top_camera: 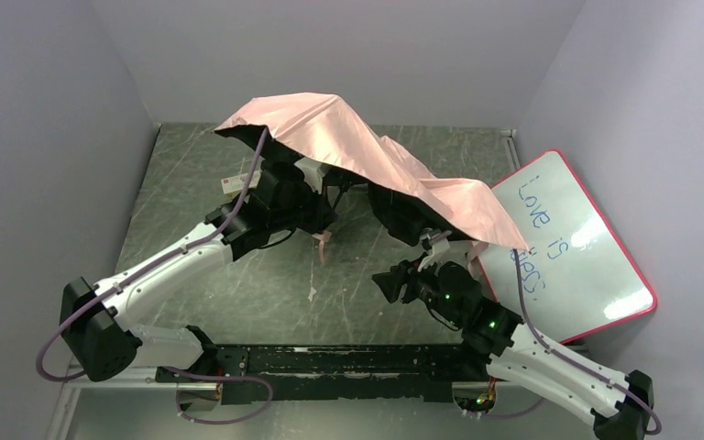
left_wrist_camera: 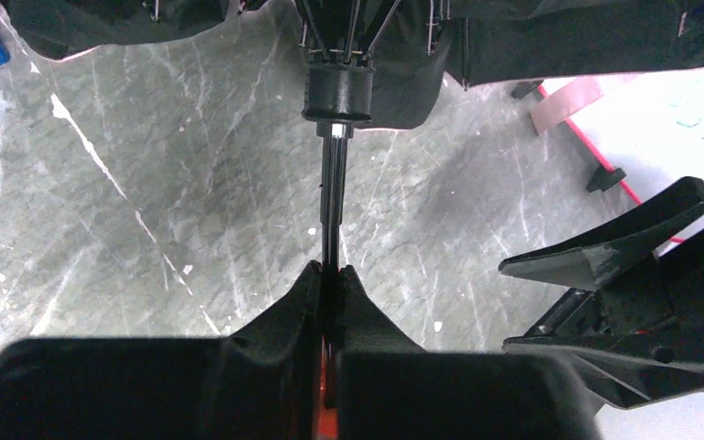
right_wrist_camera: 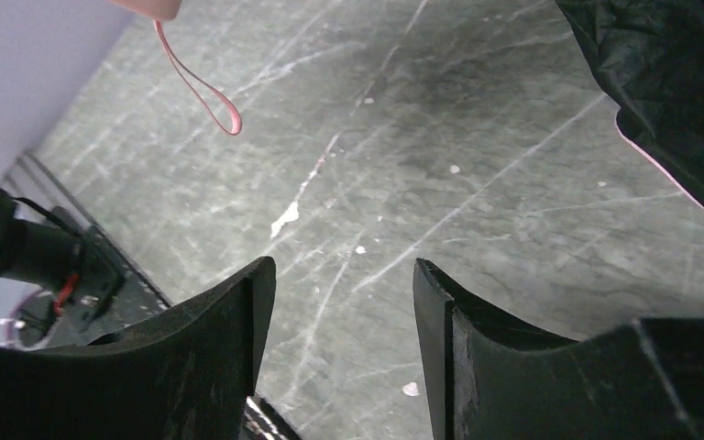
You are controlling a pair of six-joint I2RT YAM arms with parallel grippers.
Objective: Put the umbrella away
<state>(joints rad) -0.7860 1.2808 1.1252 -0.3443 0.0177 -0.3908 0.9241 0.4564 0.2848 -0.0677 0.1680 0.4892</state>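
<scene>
Umbrella (top_camera: 367,156) hanging open over middle of table (top_camera: 238,293), draping pink from far left toward right. Left gripper (left_wrist_camera: 330,275) pinching thin black shaft (left_wrist_camera: 334,192), jaws clamped on it, black hub (left_wrist_camera: 337,92) sitting farther along. Right gripper (right_wrist_camera: 344,284) hovering over bare marble, jaws apart, gripping nothing. Pink strap (right_wrist_camera: 203,90) dangling to its left. Whiteboard (top_camera: 573,247) resting at right, umbrella edge overlapping its left side.
</scene>
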